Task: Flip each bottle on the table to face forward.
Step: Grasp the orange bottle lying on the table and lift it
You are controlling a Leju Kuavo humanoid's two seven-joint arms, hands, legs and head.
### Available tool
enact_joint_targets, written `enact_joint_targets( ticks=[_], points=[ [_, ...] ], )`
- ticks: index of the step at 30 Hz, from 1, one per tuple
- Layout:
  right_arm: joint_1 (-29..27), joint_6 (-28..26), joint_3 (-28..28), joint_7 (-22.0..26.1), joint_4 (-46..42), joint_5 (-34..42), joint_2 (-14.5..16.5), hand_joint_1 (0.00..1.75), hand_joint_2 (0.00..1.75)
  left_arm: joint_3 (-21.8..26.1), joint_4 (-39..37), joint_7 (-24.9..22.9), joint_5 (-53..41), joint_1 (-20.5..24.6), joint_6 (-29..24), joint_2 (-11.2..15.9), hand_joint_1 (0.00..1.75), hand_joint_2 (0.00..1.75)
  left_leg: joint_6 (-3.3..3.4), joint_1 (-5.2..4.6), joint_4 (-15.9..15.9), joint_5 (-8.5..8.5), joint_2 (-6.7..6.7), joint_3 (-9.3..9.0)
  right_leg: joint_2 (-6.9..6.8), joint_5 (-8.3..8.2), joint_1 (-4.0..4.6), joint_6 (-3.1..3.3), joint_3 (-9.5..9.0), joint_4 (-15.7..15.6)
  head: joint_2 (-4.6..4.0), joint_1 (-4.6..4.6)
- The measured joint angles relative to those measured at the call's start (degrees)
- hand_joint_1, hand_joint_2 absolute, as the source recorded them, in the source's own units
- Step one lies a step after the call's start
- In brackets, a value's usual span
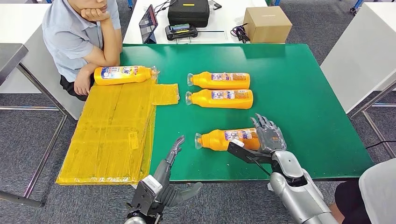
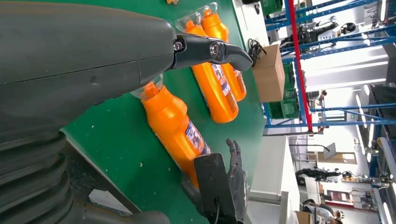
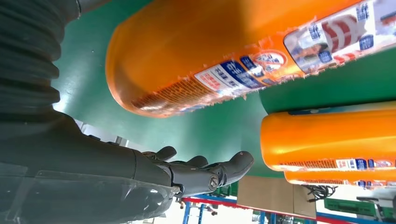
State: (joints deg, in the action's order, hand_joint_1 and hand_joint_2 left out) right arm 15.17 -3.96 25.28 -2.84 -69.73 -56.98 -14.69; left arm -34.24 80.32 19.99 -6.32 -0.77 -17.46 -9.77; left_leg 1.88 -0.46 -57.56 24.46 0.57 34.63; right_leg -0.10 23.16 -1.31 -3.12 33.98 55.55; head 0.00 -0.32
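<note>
Presently my right hand (image 1: 267, 134) sits at the base end of the nearest bottle (image 1: 226, 138), fingers (image 1: 261, 122) spread and extended, gripping nothing; the right wrist view shows green between the fingertips and the orange body, so I judge no contact, or at most a light one. The bottle's long axis runs across the green table (image 1: 303, 93), cap pointing toward my left hand (image 1: 175, 150). That hand hovers just beside the cap, fingers straight, empty. The right hand is nearer. Two more bottles (image 1: 219, 88) lie parallel farther off.
</note>
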Motion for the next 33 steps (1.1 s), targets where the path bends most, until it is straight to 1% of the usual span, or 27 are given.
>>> enact_joint_targets(
  ticks=[12,21,29,30,31,33],
  points=[
    [0.47,-0.1,2.06,-0.62,1.11,1.11,-0.61,0.0,1.75,-0.06,-0.42,0.11,-0.36,0.01,0.09,0.07,0.0,1.75,0.0,-0.01,0.01,0.0,0.0,0.01,0.0,0.0,-0.01,0.0,0.0,0.0,0.0,-0.01],
    [0.96,2.54,3.02,0.9,2.71,5.48,-1.21,0.0,1.75,-0.51,-0.97,0.06,-0.33,0.28,1.1,0.09,0.0,1.75,0.0,0.0,0.0,0.01,0.0,0.01,0.0,0.0,0.0,0.0,0.01,0.0,0.0,0.01],
    [3.81,5.01,3.52,3.59,7.53,10.04,-1.33,0.01,1.75,-1.62,-2.26,-0.21,0.46,1.66,2.71,0.09,0.0,1.75,0.01,-0.01,0.0,0.0,0.0,-0.06,0.0,0.0,-0.01,0.0,-0.06,-0.01,0.0,0.01],
    [4.1,5.07,3.55,3.75,8.05,10.22,-1.33,0.21,1.75,-1.67,-2.41,-0.21,0.49,1.81,2.8,0.09,0.0,1.75,0.01,-0.01,0.0,0.0,0.0,-0.07,0.0,0.0,-0.01,0.0,-0.07,-0.01,0.0,0.01],
    [4.36,5.09,3.57,3.91,8.56,10.38,-1.33,0.61,1.75,-1.73,-2.56,-0.21,0.53,1.94,2.87,0.09,0.0,1.75,0.01,-0.01,0.0,0.0,0.0,-0.07,0.0,0.0,-0.01,0.0,-0.07,-0.01,0.0,0.01],
    [4.87,5.07,3.64,4.37,9.77,10.59,-1.29,1.47,1.75,-1.88,-2.82,-0.21,0.71,2.24,3.04,0.09,0.0,1.75,0.01,-0.01,0.0,0.0,-0.02,-0.08,0.01,-0.01,-0.01,0.0,-0.08,-0.01,0.0,0.01]
  ],
)
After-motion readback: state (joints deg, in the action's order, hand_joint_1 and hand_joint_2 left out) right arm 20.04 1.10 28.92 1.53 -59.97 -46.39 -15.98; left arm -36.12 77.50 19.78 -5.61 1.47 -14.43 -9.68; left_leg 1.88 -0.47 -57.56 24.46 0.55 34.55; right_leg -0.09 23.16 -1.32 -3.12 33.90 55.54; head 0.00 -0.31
